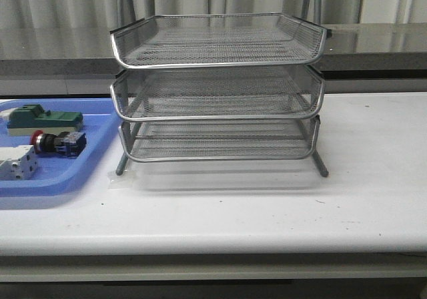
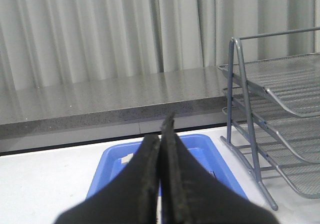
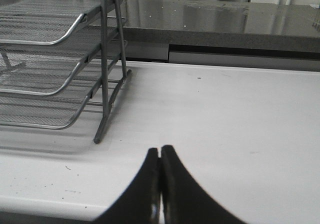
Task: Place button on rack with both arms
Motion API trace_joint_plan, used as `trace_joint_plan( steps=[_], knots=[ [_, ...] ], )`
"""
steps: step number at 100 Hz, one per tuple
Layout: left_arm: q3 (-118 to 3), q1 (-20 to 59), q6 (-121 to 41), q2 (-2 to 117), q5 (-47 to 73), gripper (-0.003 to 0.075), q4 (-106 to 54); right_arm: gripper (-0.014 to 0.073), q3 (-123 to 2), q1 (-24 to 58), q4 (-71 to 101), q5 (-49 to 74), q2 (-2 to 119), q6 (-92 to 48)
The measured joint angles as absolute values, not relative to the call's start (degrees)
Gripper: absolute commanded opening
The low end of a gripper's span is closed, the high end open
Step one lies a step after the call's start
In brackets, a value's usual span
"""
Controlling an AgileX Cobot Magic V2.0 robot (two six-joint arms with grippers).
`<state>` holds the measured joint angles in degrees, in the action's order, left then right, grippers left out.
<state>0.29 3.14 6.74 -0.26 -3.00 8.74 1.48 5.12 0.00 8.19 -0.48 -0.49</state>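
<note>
a white bench [image 1: 267, 212] fills the near ground, its front edge closest to the camera and a few small dark specks on its top. the rack [image 1: 219, 89] stands on it toward the back, three wire-mesh tiers on a grey metal frame, and no tier holds anything. to the left of the rack, just beside its front foot, lies a flat blue tray [image 1: 57, 182]. in the tray, the part nearest the front is a white boxy block [image 1: 17, 162]; behind it lies the button [image 1: 59, 142] on its side, red cap pointing away from the rack; farther back sits a green block [image 1: 45, 119]. behind the rack runs a grey stone ledge [image 1: 373, 45], and past that hang pale pleated curtains [image 1: 80, 5].

neither arm shows in the front view. the left hand [image 2: 160, 149] is out in front of the tray, pointing level toward it, fingers pressed together on nothing. the right hand [image 3: 160, 171] is out in front of the bench, pointing level toward the bare part on the rack's right side, fingers likewise pressed together and holding nothing.
</note>
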Motion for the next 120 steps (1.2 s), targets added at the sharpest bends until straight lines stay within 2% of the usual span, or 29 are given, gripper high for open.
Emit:
trace_joint_plan(
  steps=[85, 120],
  knots=[
    [0.3, 3.1, 6.7, -0.3, -3.0, -0.002, 8.7, -0.0057, 1.5, 5.1, 0.0, 7.7, -0.5, -0.5],
    [0.3, 3.1, 6.7, -0.3, -3.0, -0.002, 8.7, -0.0057, 0.8, 5.1, 3.3, 3.8, -0.5, -0.5]
  ],
)
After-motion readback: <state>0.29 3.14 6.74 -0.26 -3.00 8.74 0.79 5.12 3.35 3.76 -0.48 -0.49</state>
